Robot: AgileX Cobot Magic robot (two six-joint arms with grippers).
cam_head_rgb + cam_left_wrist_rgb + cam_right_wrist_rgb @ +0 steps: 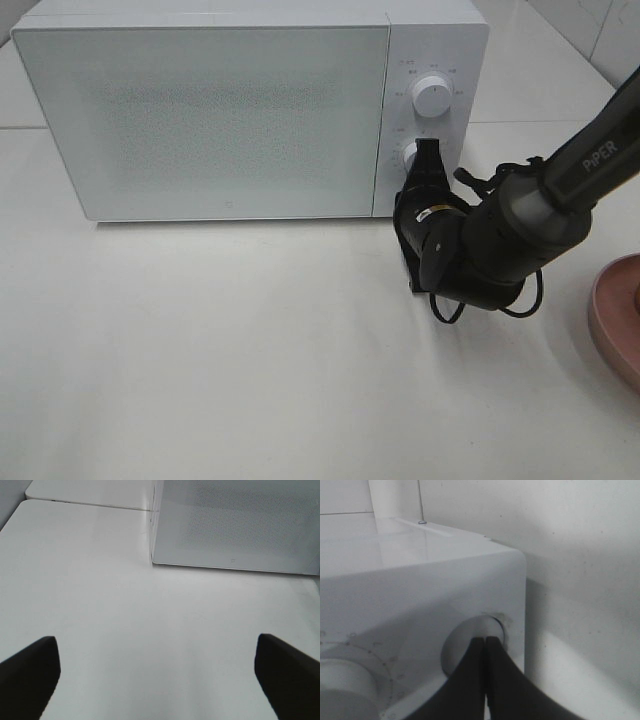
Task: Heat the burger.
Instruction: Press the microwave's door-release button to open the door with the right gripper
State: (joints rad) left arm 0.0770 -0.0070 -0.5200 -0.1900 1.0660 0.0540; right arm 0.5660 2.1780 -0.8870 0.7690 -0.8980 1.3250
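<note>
Burger: no view shows it, so I can't tell where it is. The microwave (200,110) has its door (205,120) shut, and the speckled front is opaque.

What does show:

- The right end effector (428,150) is clenched, with its two black fingers (470,680) pressed flat together and nothing between them. The tips are right at the lower knob (408,155) on the control panel. From the right wrist view they sit over the face of that knob (465,642) and look to be touching it, though I can't be sure of contact.
- The upper knob (431,96) sits just above it on the panel, with nothing on it.
- The right arm reaches in from the right side, with its wrist low over the counter (250,350) just in front of the microwave's right corner.
- The left end effector (157,675) is released. Its jaws are spread wide and hold nothing, with one dark finger (30,675) at each side of the left wrist view and bare counter between them. The microwave's lower front corner (155,560) is ahead of it, well apart. It isn't in the overhead view.
- A pink plate (615,315) pokes in at the right edge of the overhead shot, on the counter near the right arm. Only a slice of its rim shows, so I can't say what's on it.
</note>
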